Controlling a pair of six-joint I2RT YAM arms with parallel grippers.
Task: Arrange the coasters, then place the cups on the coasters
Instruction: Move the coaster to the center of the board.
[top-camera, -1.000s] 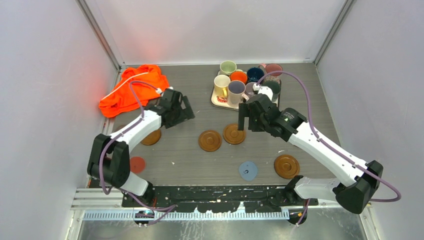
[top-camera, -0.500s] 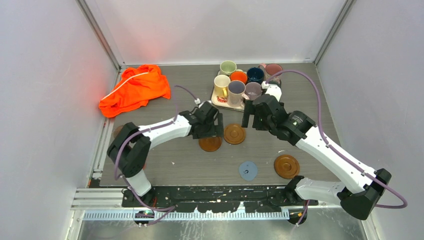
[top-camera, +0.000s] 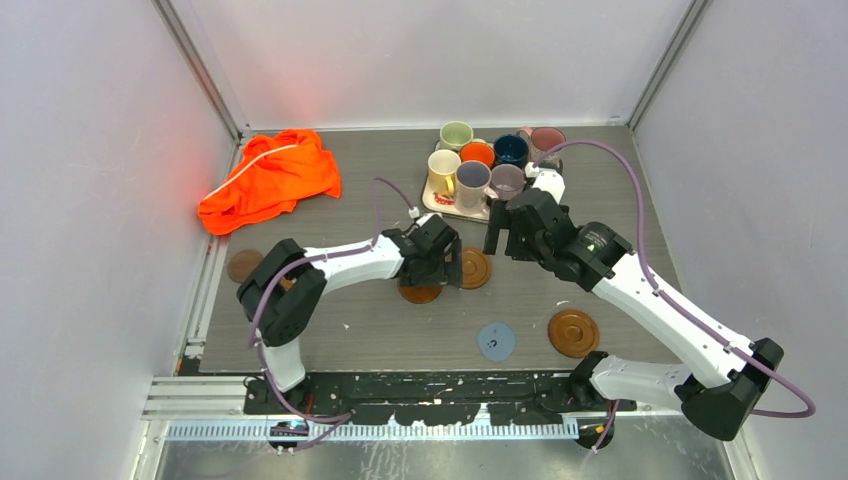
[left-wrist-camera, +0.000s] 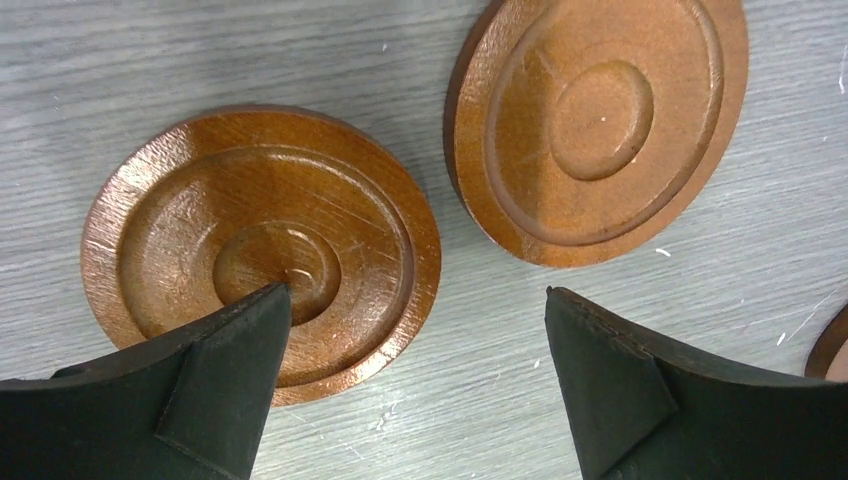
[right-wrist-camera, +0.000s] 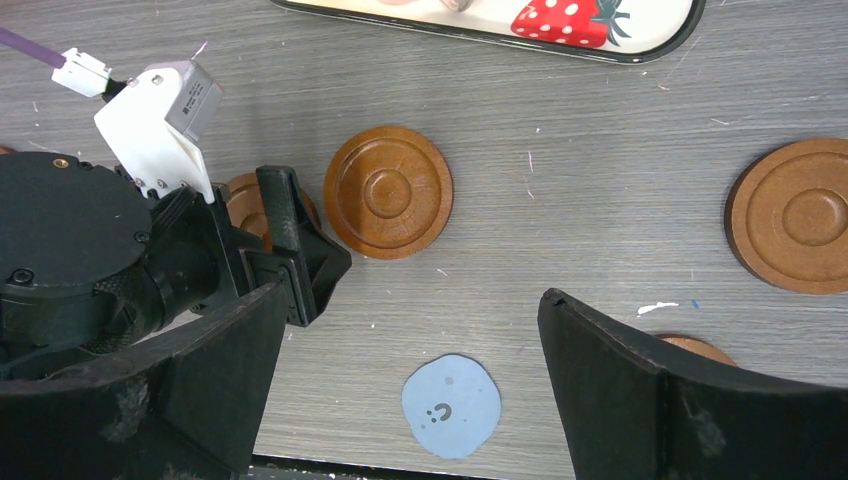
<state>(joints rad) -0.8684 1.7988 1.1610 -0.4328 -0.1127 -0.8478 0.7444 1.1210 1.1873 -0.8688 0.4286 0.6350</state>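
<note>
Both units are released: left end effector (left-wrist-camera: 415, 293) and right end effector (right-wrist-camera: 412, 290). One round ringed brown wooden coaster (left-wrist-camera: 260, 250) lies beneath the left unit.

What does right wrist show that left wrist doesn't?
Right wrist only: the light-blue coaster, the strawberry tray edge, a third wood coaster far right, and the left gripper seen from outside. Left wrist only: close ring and scratch detail, and the left jaws open with one tip over a wood coaster. Both: that coaster, half hidden in right wrist, and its neighbour.
</note>
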